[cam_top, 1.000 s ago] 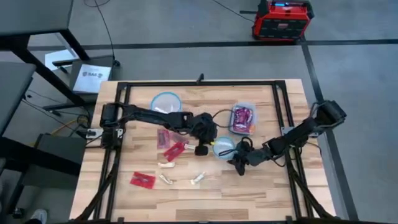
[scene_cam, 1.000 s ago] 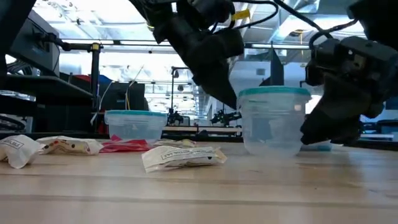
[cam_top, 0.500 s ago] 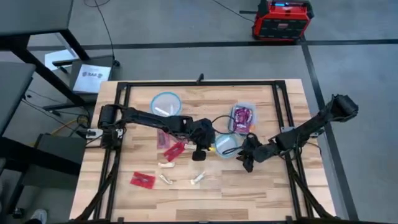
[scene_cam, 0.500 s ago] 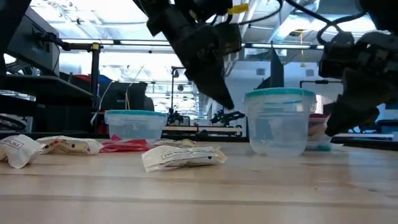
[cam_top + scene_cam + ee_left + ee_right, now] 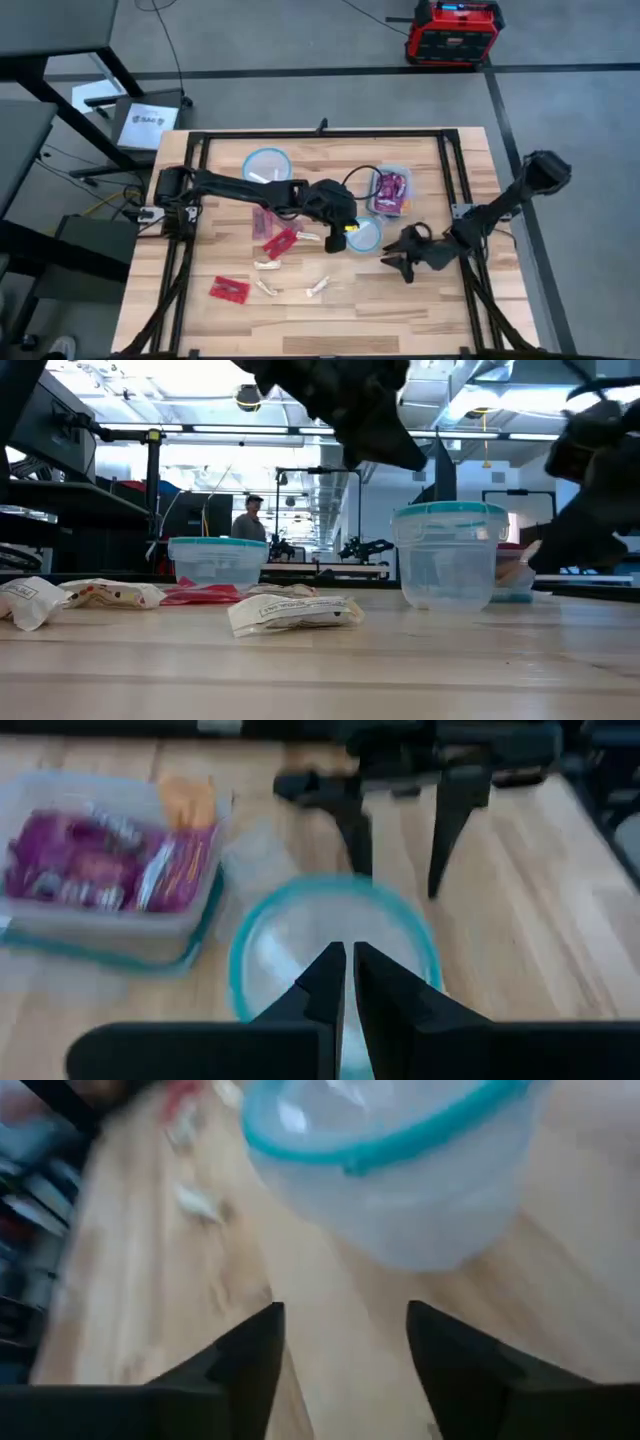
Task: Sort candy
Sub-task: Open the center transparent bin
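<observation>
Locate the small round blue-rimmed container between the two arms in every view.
High view: round container, centre of table, beside the left tool.
Low view: right of centre, standing upright.
Left wrist view: lower centre, seen from above.
Right wrist view: at top.
Shared landmark: rectangular container of purple candy.

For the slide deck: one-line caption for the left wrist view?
Left gripper, fingers shut, poised over the round blue-rimmed container, purple candy binned beside it, right gripper open beyond.
</observation>
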You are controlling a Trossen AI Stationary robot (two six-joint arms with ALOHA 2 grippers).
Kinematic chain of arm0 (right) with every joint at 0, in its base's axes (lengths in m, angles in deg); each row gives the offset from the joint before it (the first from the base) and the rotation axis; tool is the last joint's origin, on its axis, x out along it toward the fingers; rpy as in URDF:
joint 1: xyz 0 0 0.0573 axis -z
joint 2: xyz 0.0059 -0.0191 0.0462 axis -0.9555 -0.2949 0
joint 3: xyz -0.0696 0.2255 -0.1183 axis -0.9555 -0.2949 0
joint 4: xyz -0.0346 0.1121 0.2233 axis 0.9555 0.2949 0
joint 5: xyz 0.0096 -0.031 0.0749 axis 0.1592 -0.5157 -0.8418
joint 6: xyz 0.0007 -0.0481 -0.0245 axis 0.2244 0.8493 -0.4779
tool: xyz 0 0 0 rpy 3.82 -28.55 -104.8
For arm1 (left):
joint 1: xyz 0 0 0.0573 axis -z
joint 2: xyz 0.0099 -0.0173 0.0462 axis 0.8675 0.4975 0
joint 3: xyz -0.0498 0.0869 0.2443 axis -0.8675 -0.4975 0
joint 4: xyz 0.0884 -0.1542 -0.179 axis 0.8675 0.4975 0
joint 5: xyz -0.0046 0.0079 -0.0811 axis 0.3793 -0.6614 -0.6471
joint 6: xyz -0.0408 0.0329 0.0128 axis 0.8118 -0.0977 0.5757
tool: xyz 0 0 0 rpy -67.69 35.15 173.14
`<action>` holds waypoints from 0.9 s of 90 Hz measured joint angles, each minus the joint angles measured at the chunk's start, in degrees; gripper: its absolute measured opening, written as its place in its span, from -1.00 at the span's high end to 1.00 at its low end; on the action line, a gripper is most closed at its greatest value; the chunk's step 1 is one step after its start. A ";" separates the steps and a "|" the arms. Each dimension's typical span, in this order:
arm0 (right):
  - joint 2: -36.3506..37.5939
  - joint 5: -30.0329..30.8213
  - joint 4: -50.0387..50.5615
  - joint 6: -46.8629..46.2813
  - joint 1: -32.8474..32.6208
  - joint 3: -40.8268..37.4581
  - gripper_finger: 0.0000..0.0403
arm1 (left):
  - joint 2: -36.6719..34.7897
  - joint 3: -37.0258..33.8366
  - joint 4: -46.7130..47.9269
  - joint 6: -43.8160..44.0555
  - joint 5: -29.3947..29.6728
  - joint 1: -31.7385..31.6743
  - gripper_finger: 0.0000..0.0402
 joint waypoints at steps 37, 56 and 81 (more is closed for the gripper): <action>-13.32 -3.11 -19.48 4.97 2.53 -2.49 -0.19 | 9.63 -0.02 -18.32 1.14 -1.21 -0.31 0.94; -18.18 -2.20 -26.00 5.00 2.55 -2.44 -0.19 | 13.93 -0.15 -23.54 1.84 -3.33 -0.19 0.94; -22.66 -2.73 -32.39 8.12 4.26 -2.42 -0.19 | 16.86 -0.04 -26.07 1.65 -4.22 0.14 0.94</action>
